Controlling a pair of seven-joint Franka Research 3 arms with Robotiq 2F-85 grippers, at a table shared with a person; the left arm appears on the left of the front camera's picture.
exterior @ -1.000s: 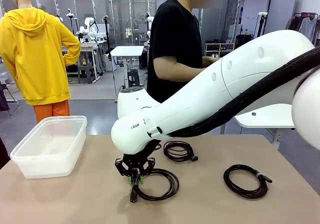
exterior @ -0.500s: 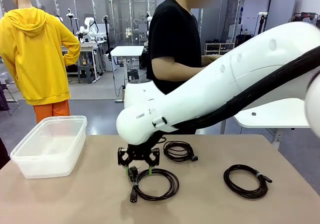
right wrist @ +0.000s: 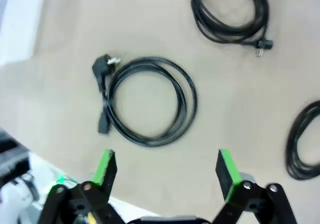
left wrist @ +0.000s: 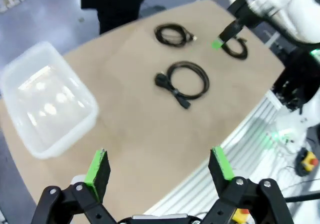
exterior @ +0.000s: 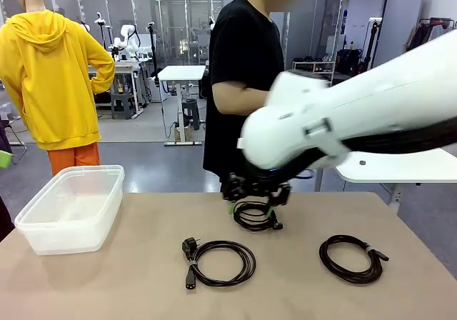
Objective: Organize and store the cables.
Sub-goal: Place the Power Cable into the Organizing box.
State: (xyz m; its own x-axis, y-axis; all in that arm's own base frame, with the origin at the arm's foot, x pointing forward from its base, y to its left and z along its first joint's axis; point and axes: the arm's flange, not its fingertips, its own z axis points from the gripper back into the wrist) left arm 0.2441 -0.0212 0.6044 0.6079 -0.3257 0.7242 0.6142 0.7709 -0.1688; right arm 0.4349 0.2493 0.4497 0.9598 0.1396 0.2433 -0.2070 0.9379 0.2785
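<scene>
1. Green-padded right claw [exterior: 251, 206], jaws wide and empty, hangs well above the desk. A second ago it stood low at the plug end of the near coil [exterior: 248, 263].
2. Left claw [left wrist: 159, 165], wide and empty, is high over the desk [exterior: 128, 284].
3. Near coil lies flat mid-desk, plugs toward the robot's left. The third coil [exterior: 325, 258] lies to the right, tail pointing right.
4. Clear plastic box [exterior: 64, 238], at left, stands empty.
</scene>
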